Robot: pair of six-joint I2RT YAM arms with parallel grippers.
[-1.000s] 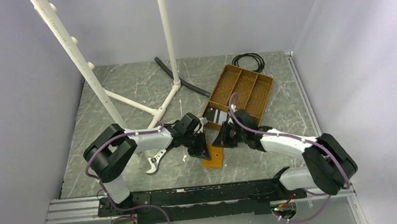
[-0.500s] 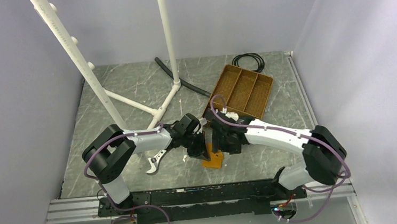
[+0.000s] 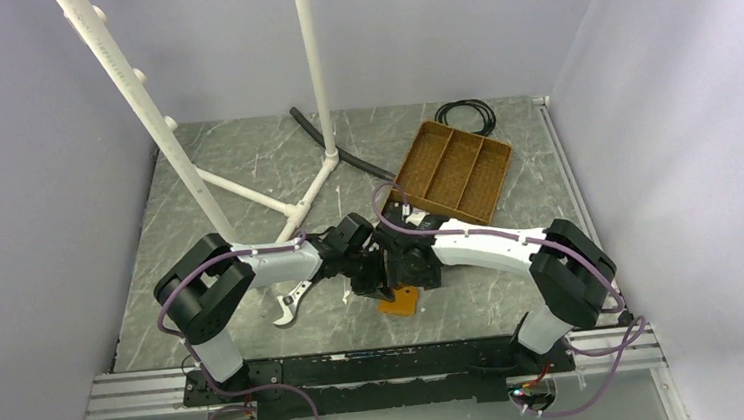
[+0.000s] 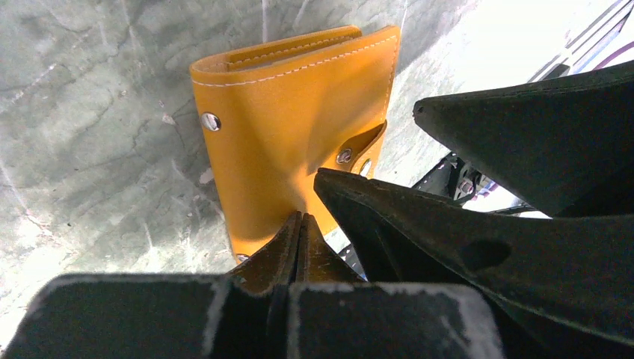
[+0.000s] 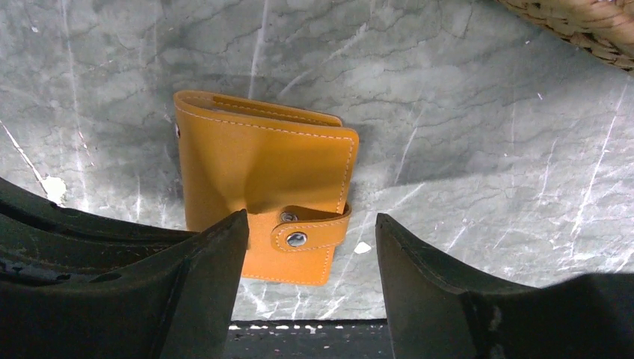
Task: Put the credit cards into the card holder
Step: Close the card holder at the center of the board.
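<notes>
The orange card holder (image 5: 262, 161) lies folded on the grey marble table, its snap strap (image 5: 310, 232) lying across the front. From above only its near part (image 3: 402, 302) shows, under both grippers. My left gripper (image 4: 300, 218) is shut, its tips resting on the card holder (image 4: 291, 127) with nothing between them. My right gripper (image 5: 310, 247) hangs open just above the holder's strap end, one finger on each side. In the left wrist view its black fingers (image 4: 486, 247) sit close on the right. The credit cards are out of view.
The brown divided tray (image 3: 453, 170) stands behind the right arm; its woven corner (image 5: 591, 30) shows in the right wrist view. A white pipe stand (image 3: 298, 211), a black tube (image 3: 344, 157) and a coiled cable (image 3: 468, 114) lie further back. A metal tool (image 3: 290, 307) lies left of the holder.
The right arm has swung left over the card holder and its jaws have opened. It now covers the black-and-white card seen earlier by the tray's corner. The left arm has stayed put.
</notes>
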